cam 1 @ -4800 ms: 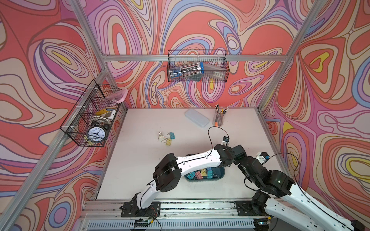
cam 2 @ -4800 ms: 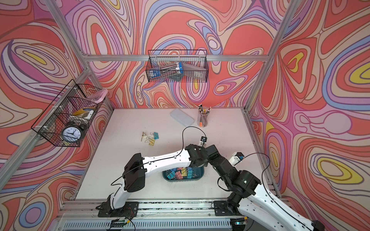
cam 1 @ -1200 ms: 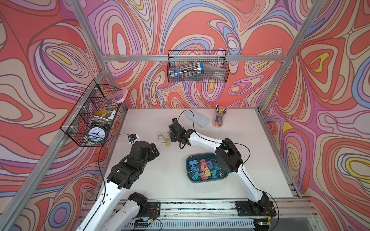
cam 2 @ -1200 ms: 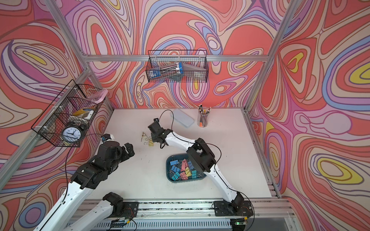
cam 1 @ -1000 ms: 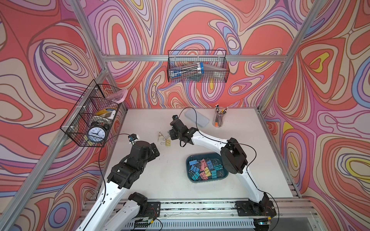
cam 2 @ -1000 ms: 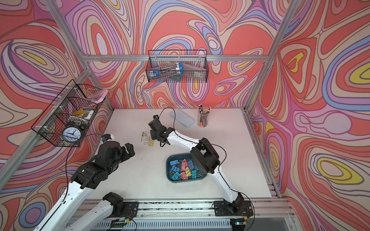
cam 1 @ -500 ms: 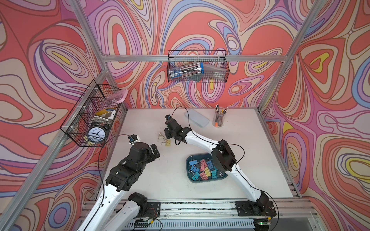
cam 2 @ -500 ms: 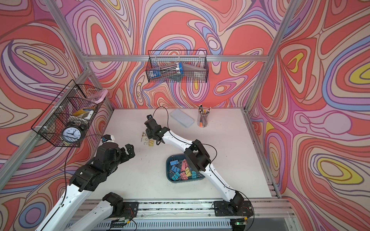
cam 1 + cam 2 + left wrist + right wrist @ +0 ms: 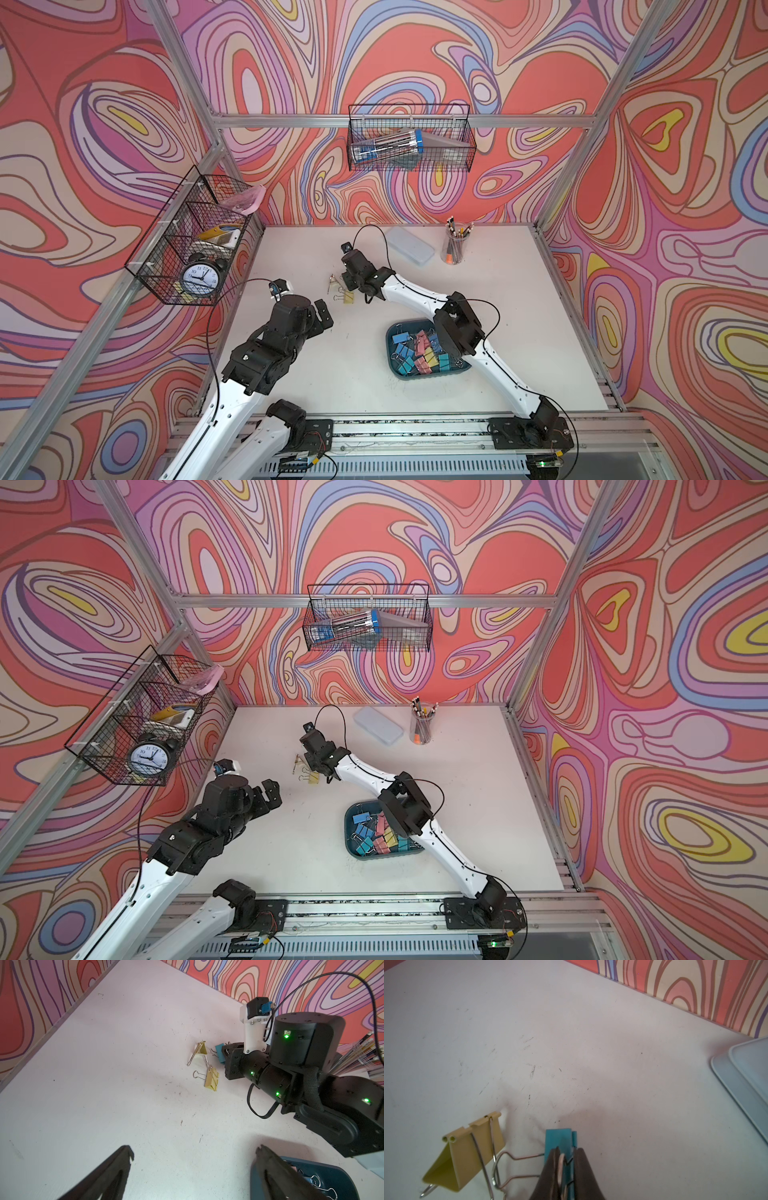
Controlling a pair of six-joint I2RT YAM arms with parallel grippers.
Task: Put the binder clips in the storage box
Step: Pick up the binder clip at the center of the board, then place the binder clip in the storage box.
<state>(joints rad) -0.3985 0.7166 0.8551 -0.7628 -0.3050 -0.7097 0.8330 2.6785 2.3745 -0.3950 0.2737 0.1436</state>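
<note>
The dark teal storage box (image 9: pixel 390 332) sits on the white table at centre right and holds several blue, pink, yellow and teal binder clips (image 9: pixel 419 355). Two yellow binder clips (image 9: pixel 348 297) (image 9: pixel 202 1049) lie loose at the table's centre left. Beside them is a teal binder clip (image 9: pixel 560 1140), and my right gripper (image 9: pixel 566 1155) is shut on it at table level. My left gripper (image 9: pixel 193 1151) hangs open over bare table in front of the loose clips (image 9: pixel 313 777), with nothing between its fingers. The box's corner (image 9: pixel 311 1167) shows beside its far finger.
A pale translucent lidded case (image 9: pixel 409 249) and a clear cup of pencils (image 9: pixel 455 249) stand at the back of the table. Wire baskets hang on the left wall (image 9: pixel 191 245) and the back wall (image 9: pixel 409 141). The right forearm crosses above the box.
My right gripper has moved a long way towards the loose clips and closed on the teal one. The left arm has moved up and to the left and opened.
</note>
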